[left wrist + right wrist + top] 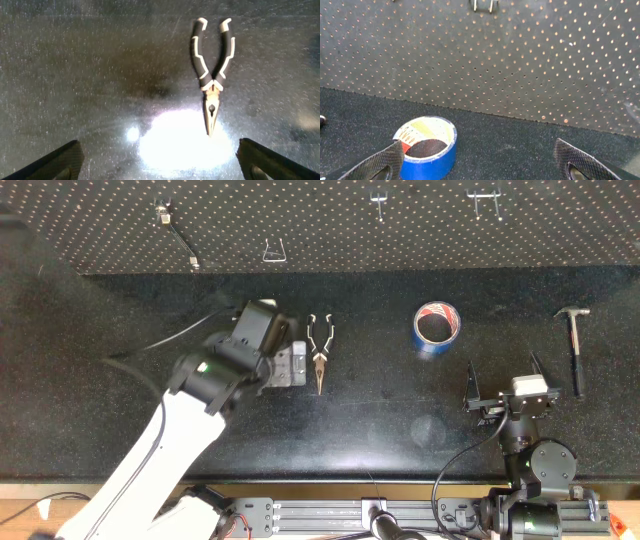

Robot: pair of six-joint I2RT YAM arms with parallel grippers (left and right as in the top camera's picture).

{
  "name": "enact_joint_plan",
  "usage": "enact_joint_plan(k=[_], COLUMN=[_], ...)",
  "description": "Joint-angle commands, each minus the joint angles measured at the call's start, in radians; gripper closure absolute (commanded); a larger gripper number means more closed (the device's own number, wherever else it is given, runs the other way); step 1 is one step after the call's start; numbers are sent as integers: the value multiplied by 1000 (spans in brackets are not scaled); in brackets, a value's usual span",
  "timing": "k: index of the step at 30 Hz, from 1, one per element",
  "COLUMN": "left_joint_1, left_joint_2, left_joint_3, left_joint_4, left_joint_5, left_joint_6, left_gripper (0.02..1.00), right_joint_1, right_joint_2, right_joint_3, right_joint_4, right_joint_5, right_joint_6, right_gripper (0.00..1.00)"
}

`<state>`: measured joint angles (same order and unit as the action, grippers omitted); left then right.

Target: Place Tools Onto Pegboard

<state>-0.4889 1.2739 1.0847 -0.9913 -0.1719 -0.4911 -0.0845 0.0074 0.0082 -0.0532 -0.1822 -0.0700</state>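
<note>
Left gripper (160, 162), open wide, just beside needle-nose pliers (212, 75) on surface (75, 75): centre over handles (196, 50), descend squarely, then close.

Overhead and close left wrist views share the pliers (212, 75)
</note>
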Motion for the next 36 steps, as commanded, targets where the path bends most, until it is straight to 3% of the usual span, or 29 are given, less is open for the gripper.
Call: enact_joint_plan(k=[1, 4, 8, 12, 36], left_joint_1=[-5, -4, -5, -4, -2], left_joint_2=[240, 387, 510, 567, 749], left_joint_3=[173, 285, 365, 370, 370], left_joint_4=[0, 1, 26, 122, 147], left_joint_5=[24, 72, 80, 116, 127], left_joint_6=[-81, 61, 67, 66, -74], left_gripper=[23, 23, 23, 23, 23], right_joint_1=[5, 5, 5, 5, 5], right_joint_2=[-6, -6, -6, -6, -6], right_joint_3=[-4, -4, -4, -4, -4], right_joint_4=[-3, -3, -3, -3, -3], right_joint_5=[-9, -9, -9, -9, -9], right_joint_6=[-14, -14, -14, -14, -14], right_gripper=[27, 25, 27, 27, 25])
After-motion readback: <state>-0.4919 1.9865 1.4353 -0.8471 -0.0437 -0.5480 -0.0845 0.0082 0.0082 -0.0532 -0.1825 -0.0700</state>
